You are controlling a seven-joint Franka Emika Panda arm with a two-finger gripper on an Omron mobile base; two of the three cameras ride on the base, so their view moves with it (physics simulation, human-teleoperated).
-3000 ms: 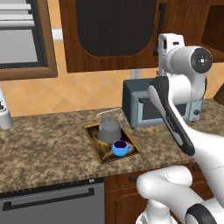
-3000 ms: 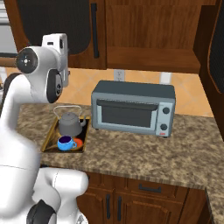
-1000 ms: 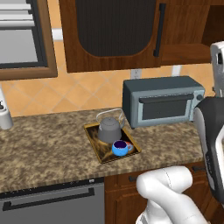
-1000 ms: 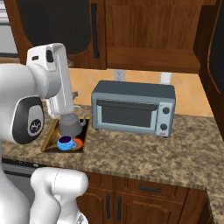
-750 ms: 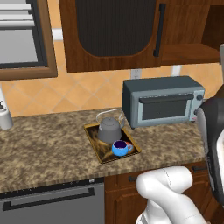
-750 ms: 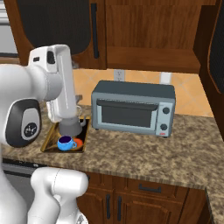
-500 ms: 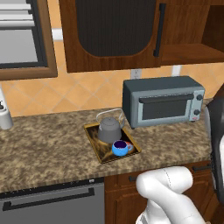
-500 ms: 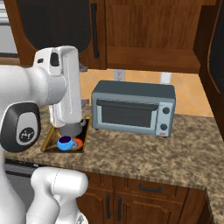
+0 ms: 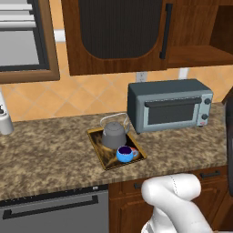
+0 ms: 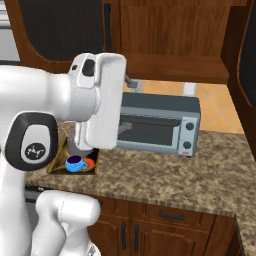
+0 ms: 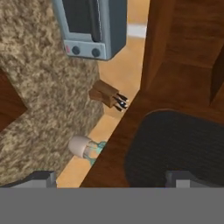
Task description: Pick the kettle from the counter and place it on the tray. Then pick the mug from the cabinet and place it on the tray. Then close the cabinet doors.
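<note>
The grey kettle (image 9: pixel 113 134) and the blue mug (image 9: pixel 124 154) both stand on the dark tray (image 9: pixel 103 159), which lies on the granite counter (image 9: pixel 45 154). From the right, the mug (image 10: pixel 75 162) shows beside my arm, which hides most of the kettle. The cabinet (image 9: pixel 200 32) stands open at its right half, with the shelf bare. Its left door (image 9: pixel 113 32) is shut. The right cabinet door (image 10: pixel 248 65) hangs open. In the hand view my gripper (image 11: pixel 111 179) is open with nothing in it, close to that door's dark arched panel (image 11: pixel 175 148).
A grey toaster oven (image 9: pixel 168 104) stands on the counter right of the tray. A knife block (image 11: pixel 107 96) and a pale utensil holder with teal utensils sit by the wall at the counter's far end. A white container (image 9: pixel 5 120) is at the far left.
My arm has swung right, out of the left base view, and bulks larger and further right in the right base view. Kettle and mug have stayed on the tray.
</note>
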